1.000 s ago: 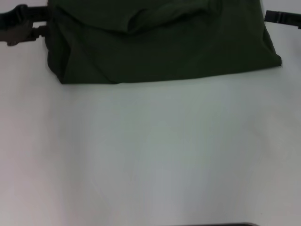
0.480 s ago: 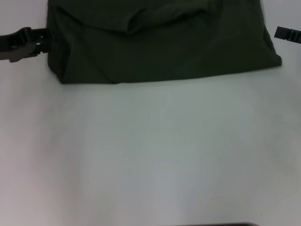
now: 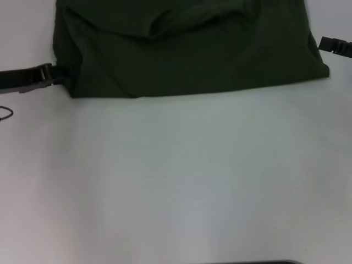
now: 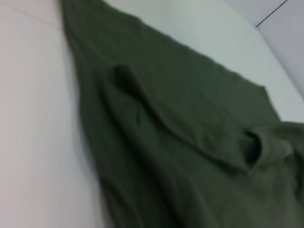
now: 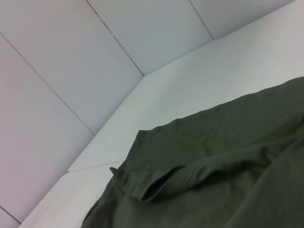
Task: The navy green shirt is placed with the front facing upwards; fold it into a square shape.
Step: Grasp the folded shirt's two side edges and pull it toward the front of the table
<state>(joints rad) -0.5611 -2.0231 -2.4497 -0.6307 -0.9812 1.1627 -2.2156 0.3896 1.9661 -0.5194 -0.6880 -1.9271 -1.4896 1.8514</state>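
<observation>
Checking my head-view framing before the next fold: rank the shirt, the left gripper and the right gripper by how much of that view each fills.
1. The navy green shirt, by far the largest.
2. The left gripper, at the shirt's left edge.
3. The right gripper, smallest, though the frame edge cuts off both grippers, so their order is unsure.

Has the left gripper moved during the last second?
Yes. The left gripper has moved nearer the robot along the left edge of the shirt, which stayed put.

White table (image 3: 181, 181), pale panelled wall (image 5: 71, 57) beyond it
</observation>
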